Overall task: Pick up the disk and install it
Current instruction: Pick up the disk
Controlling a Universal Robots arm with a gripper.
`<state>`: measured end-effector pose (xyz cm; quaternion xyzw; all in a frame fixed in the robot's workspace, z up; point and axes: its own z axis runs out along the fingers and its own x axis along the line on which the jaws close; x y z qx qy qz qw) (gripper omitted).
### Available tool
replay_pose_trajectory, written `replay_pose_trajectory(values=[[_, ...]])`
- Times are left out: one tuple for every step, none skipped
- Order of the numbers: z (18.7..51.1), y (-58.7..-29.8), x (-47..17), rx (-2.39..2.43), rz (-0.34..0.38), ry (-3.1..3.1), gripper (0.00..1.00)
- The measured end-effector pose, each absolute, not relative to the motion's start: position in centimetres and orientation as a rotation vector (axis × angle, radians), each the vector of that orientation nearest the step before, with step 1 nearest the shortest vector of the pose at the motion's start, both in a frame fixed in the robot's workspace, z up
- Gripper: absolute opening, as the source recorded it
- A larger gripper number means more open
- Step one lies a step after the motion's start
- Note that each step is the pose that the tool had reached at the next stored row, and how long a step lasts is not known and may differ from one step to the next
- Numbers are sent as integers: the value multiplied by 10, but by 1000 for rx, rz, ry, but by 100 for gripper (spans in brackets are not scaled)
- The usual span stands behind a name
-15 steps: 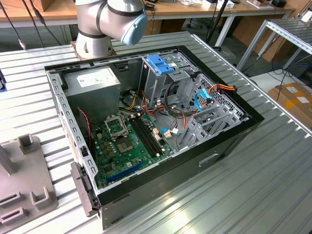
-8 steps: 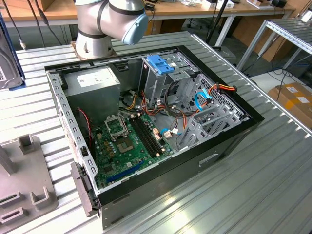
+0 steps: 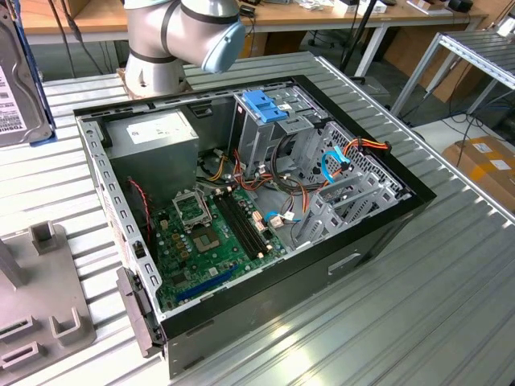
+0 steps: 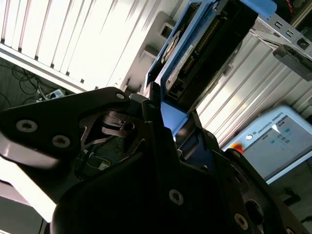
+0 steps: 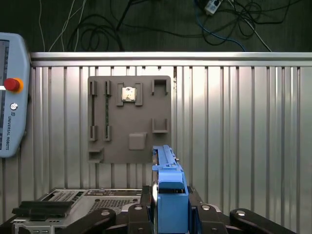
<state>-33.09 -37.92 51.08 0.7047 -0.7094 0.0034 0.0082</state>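
Observation:
The disk [image 5: 168, 191], seen edge-on in the first wrist view, shows its bright blue rail standing between my dark fingers. My gripper [image 5: 170, 207] is shut on the disk. In the second wrist view the disk [image 4: 204, 44] sticks out beyond the gripper [image 4: 165, 122], with its dark face, label and blue rail showing. In the exterior view the disk [image 3: 18, 80] hangs at the far left edge, off to the left of the open computer case [image 3: 378, 233]. Inside the case a blue bracket [image 3: 265, 104] sits on the metal drive cage.
A grey fixture plate [image 5: 129, 119] with raised holders lies on the ribbed metal table [image 5: 243, 126]; it also shows in the exterior view as the fixture plate [image 3: 40, 310]. A teach pendant [image 5: 12, 97] lies beside it. The arm's base [image 3: 161, 48] stands behind the case.

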Motion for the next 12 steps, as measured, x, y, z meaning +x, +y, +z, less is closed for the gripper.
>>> replay_pose_trajectory(values=[[511,-379,-328,2202,11,-2217,36],[511,-379,-326,2202,11,-2217,36],[511,-379,-325,2203,11,-2217,36],[511,-379,-322,2202,11,-2217,36],[511,-379,-321,2202,11,-2217,36],[511,-379,-317,2202,11,-2217,36],[511,-379,-313,2203,11,-2217,36],[511,-379,-310,2203,11,-2217,36],[511,-379,-307,2203,11,-2217,36],[511,-379,-305,2203,11,-2217,36],[511,-379,-302,2203,11,-2217,36],[511,-379,-299,2202,11,-2217,36]])
